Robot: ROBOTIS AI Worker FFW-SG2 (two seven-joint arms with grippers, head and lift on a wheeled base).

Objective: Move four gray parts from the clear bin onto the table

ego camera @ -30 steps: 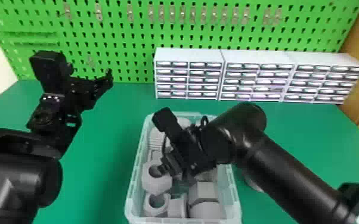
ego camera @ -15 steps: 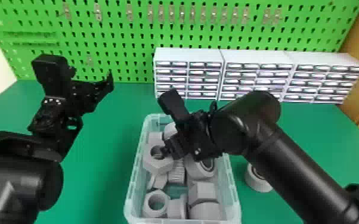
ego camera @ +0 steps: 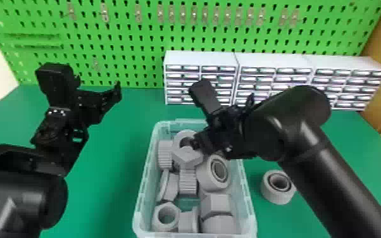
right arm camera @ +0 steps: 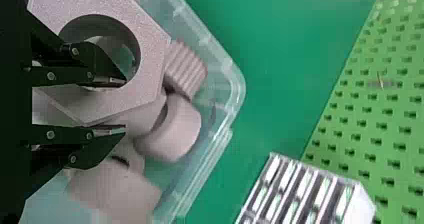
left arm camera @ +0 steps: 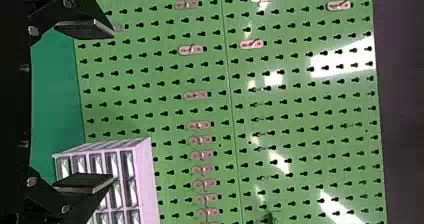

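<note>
In the head view my right gripper [ego camera: 196,144] is over the far half of the clear bin [ego camera: 147,177], holding a gray hex nut [ego camera: 183,158] tilted above other parts. The right wrist view has my right gripper [right arm camera: 109,105] shut on that hex nut [right arm camera: 145,79], one finger inside its hole and the other outside its wall. Several gray parts, among them a ring [ego camera: 210,172] and a smaller nut [ego camera: 166,216], lie in the bin. One gray ring [ego camera: 278,186] rests on the table right of it. Parked at the left, my left gripper [ego camera: 104,95] is open; its fingers [left arm camera: 82,182] are wide apart.
White drawer cabinets [ego camera: 199,60] stand at the back of the green table [ego camera: 104,190], against the green pegboard [ego camera: 129,41]. My right forearm reaches across the table's right side, close to the ring there.
My right gripper has moved away from the robot and slightly right, carrying the hex nut, which has tipped. The ring on the table is no longer mostly behind the arm.
</note>
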